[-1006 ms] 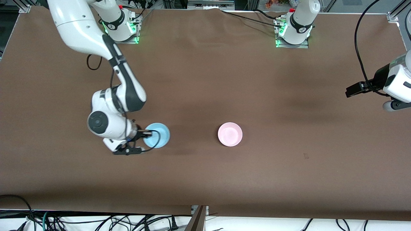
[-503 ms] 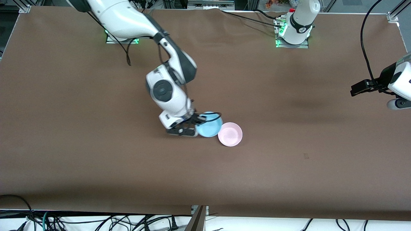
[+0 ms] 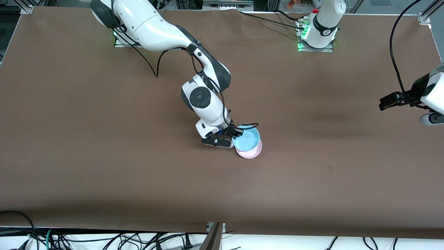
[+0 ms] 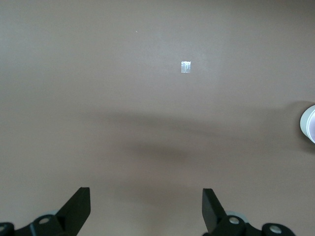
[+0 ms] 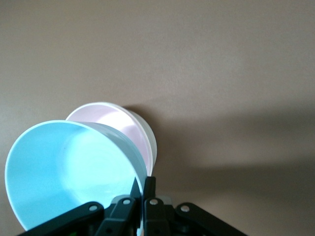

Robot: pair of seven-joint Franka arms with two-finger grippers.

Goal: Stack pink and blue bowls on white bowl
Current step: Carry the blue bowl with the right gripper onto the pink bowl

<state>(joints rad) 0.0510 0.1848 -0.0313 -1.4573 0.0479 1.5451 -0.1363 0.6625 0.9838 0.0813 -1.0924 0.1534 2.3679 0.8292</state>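
Note:
My right gripper is shut on the rim of the light blue bowl and holds it tilted, just over the pale pink bowl at the table's middle. In the right wrist view the fingers pinch the blue bowl's wall, and the pink bowl shows past it with a whitish outer wall. No separate white bowl shows in the front view. My left gripper waits open and empty over bare table at the left arm's end.
The brown table cover is bare round the bowls. A small pale tape mark lies on it. A pale round rim shows at the edge of the left wrist view; I cannot tell which bowl it is.
My right arm has carried the blue bowl from the right arm's end of the table to the middle, and it now overlaps the pink bowl. The left arm has barely shifted.

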